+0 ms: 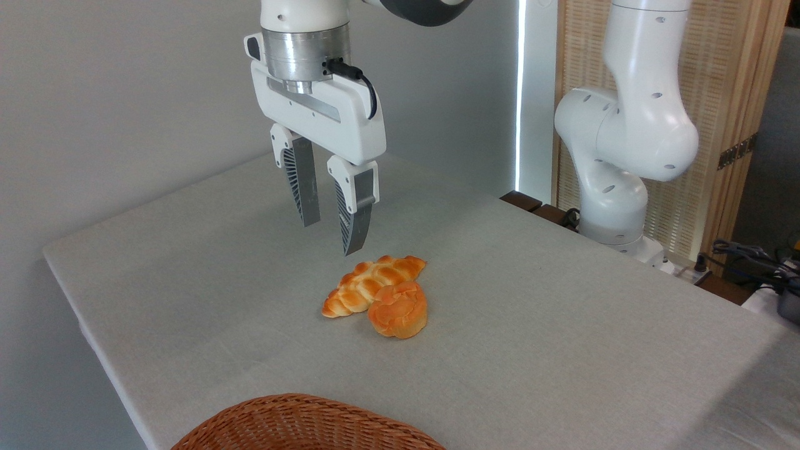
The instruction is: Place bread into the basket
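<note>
The bread (399,310), a small round deep-orange bun with a knotted top, lies near the middle of the table (562,325). It touches a longer, paler braided loaf (370,281) just behind it. My gripper (330,239) hangs open in the air above and to the left of both, fingers pointing down, with nothing between them. The brown wicker basket (306,425) shows only its far rim at the bottom edge of the picture, in front of the bun.
The arm's white base and lower joints (619,162) stand at the table's right back corner. Cables and dark gear (756,262) lie off the table to the far right. A grey wall runs behind the table's left side.
</note>
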